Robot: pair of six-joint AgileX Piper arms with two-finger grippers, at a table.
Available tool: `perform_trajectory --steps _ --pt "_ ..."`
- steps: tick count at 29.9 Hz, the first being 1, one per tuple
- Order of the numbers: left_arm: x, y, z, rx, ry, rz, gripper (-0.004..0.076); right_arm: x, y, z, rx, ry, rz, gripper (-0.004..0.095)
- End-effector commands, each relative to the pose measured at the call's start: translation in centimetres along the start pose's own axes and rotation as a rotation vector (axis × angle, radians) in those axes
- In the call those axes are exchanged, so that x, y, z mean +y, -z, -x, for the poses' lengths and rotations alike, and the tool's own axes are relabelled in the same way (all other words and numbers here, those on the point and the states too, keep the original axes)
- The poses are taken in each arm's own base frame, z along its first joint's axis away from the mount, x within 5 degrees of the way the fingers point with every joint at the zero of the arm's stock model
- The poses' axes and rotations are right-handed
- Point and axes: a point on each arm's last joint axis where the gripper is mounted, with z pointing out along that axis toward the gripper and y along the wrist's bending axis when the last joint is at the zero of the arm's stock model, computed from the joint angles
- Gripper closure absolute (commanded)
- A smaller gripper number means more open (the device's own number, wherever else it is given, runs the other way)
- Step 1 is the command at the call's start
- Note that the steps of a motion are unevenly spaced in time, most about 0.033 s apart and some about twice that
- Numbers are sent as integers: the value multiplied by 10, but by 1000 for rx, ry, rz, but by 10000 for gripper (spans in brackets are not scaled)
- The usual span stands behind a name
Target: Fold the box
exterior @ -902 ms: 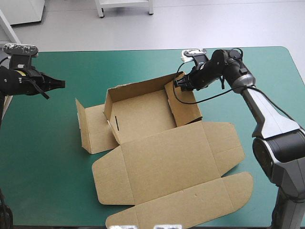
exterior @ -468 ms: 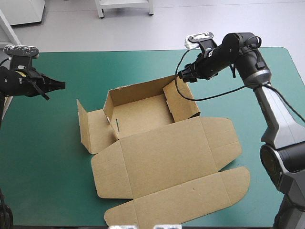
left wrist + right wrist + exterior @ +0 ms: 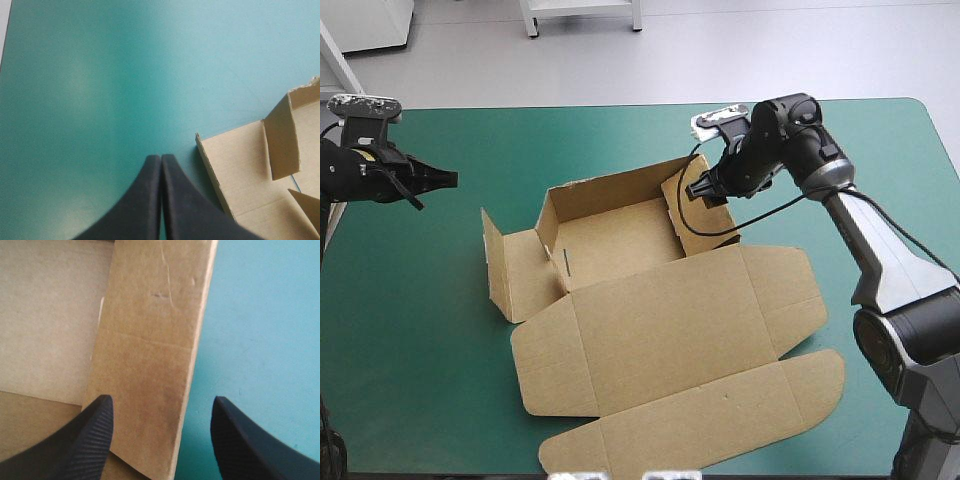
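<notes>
As it lies now, box (image 3: 615, 240): brown, mid of teal-green cover (image 3: 420, 350); back wall (image 3: 605, 190) + R side wall (image 3: 705, 215) raised, L flap (image 3: 520, 275) half up, lid (image 3: 670, 330) flat toward near edge.
R gripper (image 3: 162, 402): black fingers wide apart, nothing clamped; top edge of R side wall sits between them, one finger over box inside, other over cover outside; contact w/ board: cannot tell.
L gripper (image 3: 161, 156): fingers pressed together into one point, empty; above bare cover near its L edge, well apart from box, L flap ahead of it.
</notes>
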Motion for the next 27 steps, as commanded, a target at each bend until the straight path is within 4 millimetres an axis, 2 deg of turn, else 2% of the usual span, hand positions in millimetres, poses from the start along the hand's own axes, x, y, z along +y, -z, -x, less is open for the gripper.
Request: perform_trajectory --steps 1,6,15,24,26,27 --pt "-1 19 11 -111 3 5 731 4 18 -4 -26 17 -54 366" --pt "-2 19 10 -109 4 3 731 3 10 -4 -6 10 -57 368" --pt "-4 19 10 -99 -7 -25 731 3 -21 -4 62 -4 -29 368" --pt "-4 19 9 -97 -6 -27 731 2 -39 -4 100 -7 -22 373" --pt "-4 19 9 -95 -6 -28 731 2 -40 -4 102 -5 -26 428" --pt "-4 19 9 -93 -6 -29 731 2 -40 -4 102 -5 -26 492"
